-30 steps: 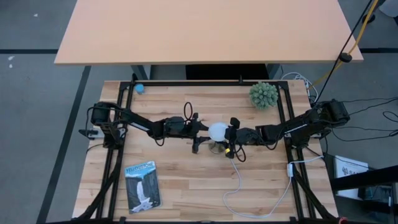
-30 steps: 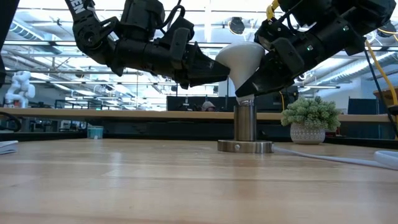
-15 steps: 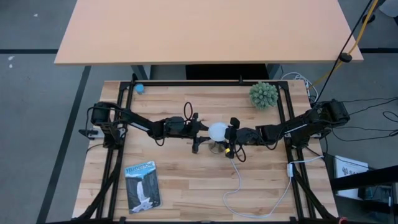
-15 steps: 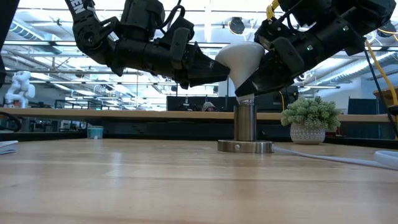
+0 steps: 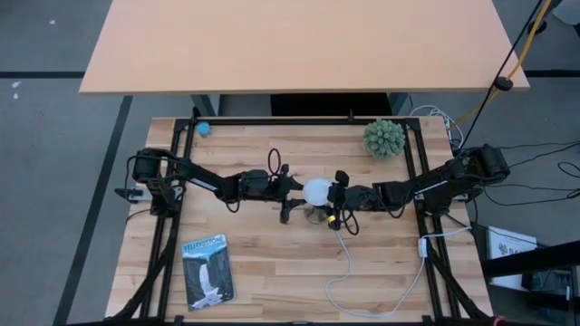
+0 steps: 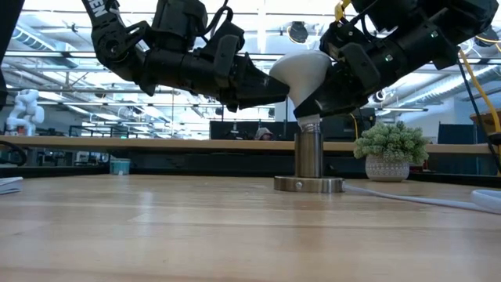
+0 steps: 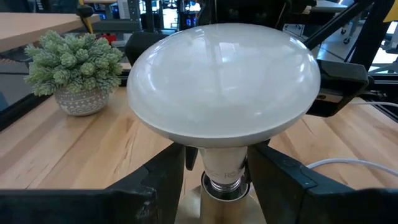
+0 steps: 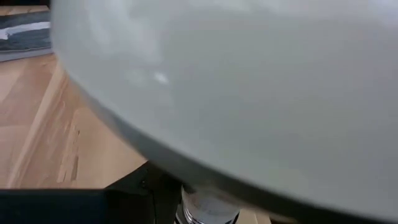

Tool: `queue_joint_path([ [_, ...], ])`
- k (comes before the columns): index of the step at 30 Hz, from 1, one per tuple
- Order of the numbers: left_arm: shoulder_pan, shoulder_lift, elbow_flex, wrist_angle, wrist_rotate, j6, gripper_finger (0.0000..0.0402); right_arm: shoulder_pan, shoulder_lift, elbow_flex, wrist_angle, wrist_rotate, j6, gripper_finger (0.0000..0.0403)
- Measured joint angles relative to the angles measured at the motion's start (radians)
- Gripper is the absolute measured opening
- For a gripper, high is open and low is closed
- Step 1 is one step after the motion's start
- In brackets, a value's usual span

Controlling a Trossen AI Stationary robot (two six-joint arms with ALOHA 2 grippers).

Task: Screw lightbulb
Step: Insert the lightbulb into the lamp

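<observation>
You have the lightbulb (image 6: 301, 70) standing upright in the metal socket (image 6: 308, 160) at the middle of the table (image 5: 272, 263). Your left gripper (image 7: 217, 174) has its fingers part open around the bulb's neck. Your right gripper (image 6: 317, 98) meets the bulb from the opposite side, fingers part open around the neck too.

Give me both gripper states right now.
Left gripper: part open around the lightbulb neck.
Right gripper: also at the lightbulb; grip cannot be told.

The lightbulb (image 7: 224, 81) is smooth, glossy white, its socket (image 6: 308, 153) brushed metal, on a pale wooden table (image 6: 196, 227).
</observation>
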Motion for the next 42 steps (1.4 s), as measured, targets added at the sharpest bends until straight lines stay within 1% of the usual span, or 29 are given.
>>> queue_joint_path([
  [3, 0.0, 0.0, 0.0, 0.0, 0.0, 0.033, 0.0179, 0.0, 0.0, 0.0, -0.001, 0.013, -0.031, 0.0183],
  [9, 0.0, 0.0, 0.0, 0.0, -0.006, 0.049, 0.0179, 0.0, 0.0, 0.0, -0.001, 0.108, -0.032, 0.0186],
  [12, 0.0, 0.0, 0.0, -0.001, -0.006, 0.049, 0.0179, 0.0, 0.0, 0.0, -0.002, 0.105, -0.037, 0.0193],
  [15, 0.003, 0.0, 0.0, -0.001, -0.005, 0.05, 0.0179, 0.0, 0.0, 0.0, -0.005, 0.079, -0.037, 0.0198],
  [30, 0.003, 0.0, 0.0, 0.0, -0.003, 0.049, 0.0179, -0.005, 0.0, 0.0, -0.002, 0.078, -0.033, 0.0199],
  [34, 0.003, 0.0, 0.0, 0.0, -0.005, 0.05, 0.0179, -0.013, 0.0, 0.0, -0.002, 0.079, -0.009, 0.0199],
  [42, 0.027, 0.0, 0.0, 0.0, -0.014, 0.049, 0.0179, -0.021, 0.0, 0.0, -0.007, 0.079, -0.004, 0.0199],
])
